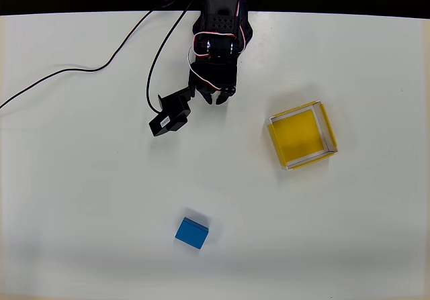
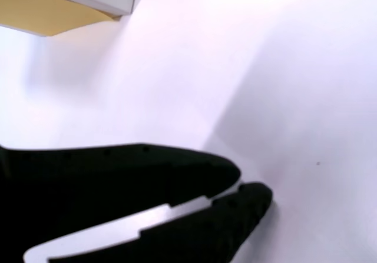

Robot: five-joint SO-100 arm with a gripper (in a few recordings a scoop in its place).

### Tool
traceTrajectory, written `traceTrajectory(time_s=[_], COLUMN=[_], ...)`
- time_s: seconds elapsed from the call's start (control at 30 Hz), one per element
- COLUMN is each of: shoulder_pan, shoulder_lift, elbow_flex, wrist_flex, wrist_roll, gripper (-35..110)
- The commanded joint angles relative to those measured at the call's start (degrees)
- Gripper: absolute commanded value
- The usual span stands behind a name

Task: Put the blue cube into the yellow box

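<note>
In the overhead view the black arm (image 1: 218,35) comes in from the far edge of the white table (image 1: 80,199), a little left of centre. Its gripper (image 1: 219,98) hangs over bare table near that far edge, fingertips pointing toward the near side. The two fingers lie together with almost no gap, and nothing sits between them. The wrist view agrees: the two black fingers (image 2: 177,175) meet at their tips (image 2: 250,195), with only a thin pale strip between them further back, so the claw is clenched on nothing. A small black camera (image 1: 170,116) juts out just left of the gripper, and a black cable (image 1: 80,68) trails from the arm across the far left of the table.

The cube (image 1: 192,233) rests on the table at the near side, a little left of centre. It is turned at a slight angle to the table edges and is well apart from the gripper, which is far beyond it.

The box (image 1: 302,135) sits on the right half of the table, right of the gripper and further right and farther back than the cube. It is also turned slightly. Its yellow floor is bare. In the wrist view one corner of the box (image 2: 70,4) shows at the upper left, blurred.
</note>
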Motion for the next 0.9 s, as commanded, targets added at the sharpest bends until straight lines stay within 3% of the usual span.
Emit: traceTrajectory(time_s=[0.0, 0.37, 0.53, 0.7, 0.87], shoulder_pan=[-3.16, -2.29, 2.02, 4.92, 8.61], shoulder_lift=[1.67, 1.58, -3.96, -21.45, -38.06], elbow_flex=[1.58, 1.49, -4.39, -16.96, -29.44], wrist_flex=[1.05, 0.53, -10.2, -27.07, -39.29], wrist_roll=[-0.44, -4.13, -6.68, -6.86, 6.33], gripper=[7, 9, 17, 31, 49])
